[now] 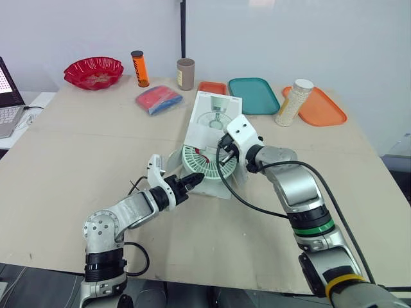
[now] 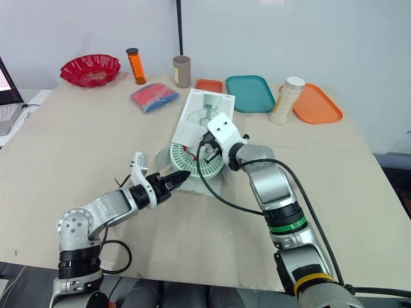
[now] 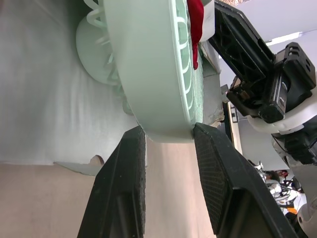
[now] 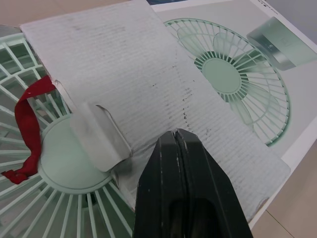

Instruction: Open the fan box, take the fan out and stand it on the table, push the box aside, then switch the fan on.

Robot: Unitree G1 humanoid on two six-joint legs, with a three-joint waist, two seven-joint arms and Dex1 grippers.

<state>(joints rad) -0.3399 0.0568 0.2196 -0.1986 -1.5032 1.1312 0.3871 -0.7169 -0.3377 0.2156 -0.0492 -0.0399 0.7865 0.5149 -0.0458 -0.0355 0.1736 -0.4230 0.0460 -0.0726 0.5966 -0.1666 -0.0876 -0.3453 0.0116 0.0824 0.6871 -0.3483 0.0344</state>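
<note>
The white fan box (image 1: pixel 216 114) lies flat mid-table, its picture side up and its near end open. The pale green fan (image 1: pixel 201 163) sticks out of that end, a red ribbon (image 4: pixel 28 130) across its grille. My left gripper (image 3: pixel 168 135) is opening at the fan's rim, one finger (image 3: pixel 124 183) on each side; in the head view it (image 1: pixel 192 179) sits at the fan's near edge. My right gripper (image 4: pixel 176 138) is shut with nothing between its fingers, tips resting on the box's opened flap (image 4: pixel 124 74) just above the fan (image 4: pixel 49 168).
Along the far edge stand a red bowl (image 1: pixel 94 70), an orange canister (image 1: pixel 139 68), a brown cup (image 1: pixel 185 74), a blue-red packet (image 1: pixel 158 99), a teal tray (image 1: pixel 253 95), a white bottle (image 1: pixel 294 101) and an orange tray (image 1: pixel 320 106). A laptop (image 1: pixel 8 96) sits far left.
</note>
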